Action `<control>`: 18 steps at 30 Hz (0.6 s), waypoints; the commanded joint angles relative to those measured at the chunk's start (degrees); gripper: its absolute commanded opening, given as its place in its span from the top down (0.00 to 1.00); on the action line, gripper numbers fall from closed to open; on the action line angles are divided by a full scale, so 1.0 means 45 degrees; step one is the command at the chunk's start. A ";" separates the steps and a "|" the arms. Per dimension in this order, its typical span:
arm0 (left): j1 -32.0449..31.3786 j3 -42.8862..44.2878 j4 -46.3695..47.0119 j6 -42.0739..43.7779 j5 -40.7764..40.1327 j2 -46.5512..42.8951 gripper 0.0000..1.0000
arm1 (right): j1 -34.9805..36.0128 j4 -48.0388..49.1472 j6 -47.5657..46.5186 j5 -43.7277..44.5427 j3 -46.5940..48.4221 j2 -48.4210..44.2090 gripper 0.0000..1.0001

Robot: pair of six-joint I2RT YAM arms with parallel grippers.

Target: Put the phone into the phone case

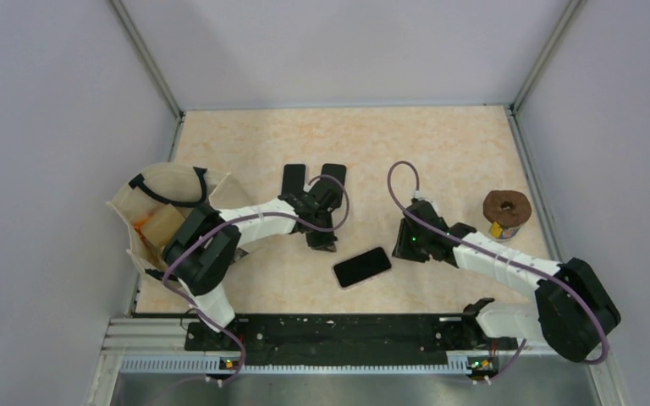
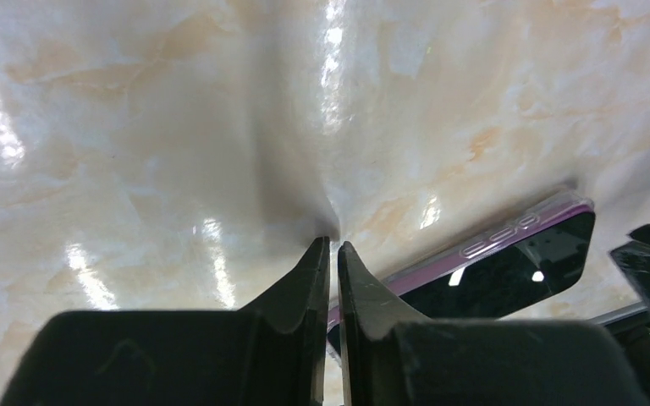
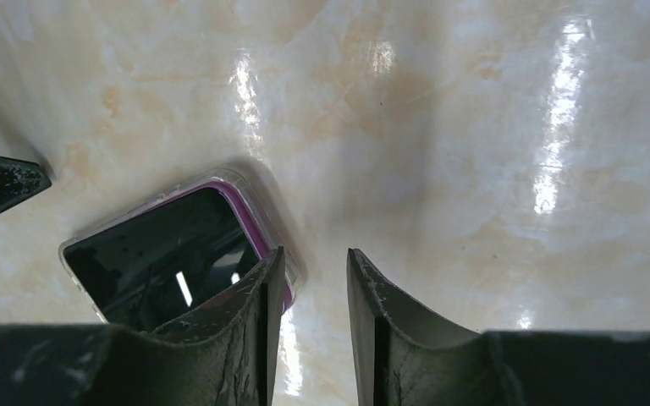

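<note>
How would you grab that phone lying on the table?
Grip the phone across its two long edges, probably from straight above: it lies flat on the table, screen up, so only those thin sides give opposing faces.

You are working in a robotics lab cell, not a home or a shop. Plain pale wall panels (image 1: 51,101) close the table in on three sides, joined at the back corners by bare aluminium posts (image 1: 148,59). The glossy marble-patterned tabletop (image 1: 347,144) holds a few props: a phone (image 1: 362,267), two flat black slabs, a cloth bag (image 1: 165,190) and a brown ring (image 1: 506,204) on a small pot. Along your near edge runs a slotted aluminium rail (image 1: 305,364) with a black mounting plate (image 1: 338,330). The left arm (image 1: 245,222) and right arm (image 1: 508,264) are bolted there. Purple cables (image 1: 402,182) loop loose over them, and a green status light (image 1: 412,239) glows.
</note>
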 commanded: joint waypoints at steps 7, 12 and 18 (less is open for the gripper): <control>-0.0159 -0.2251 0.0008 0.0004 -0.0101 -0.2924 0.80 | 0.0319 -0.0288 -0.0936 -0.0984 0.0552 -0.1376 0.62; -0.0724 -0.2885 0.0670 -0.0439 0.0655 -0.3429 0.70 | 0.0414 -0.0166 -0.1533 -0.1283 0.0581 -0.0705 0.67; -0.1342 -0.3170 0.1382 -0.0953 0.1128 -0.3197 0.59 | 0.0621 -0.0205 -0.1706 -0.1279 0.0605 -0.0171 0.74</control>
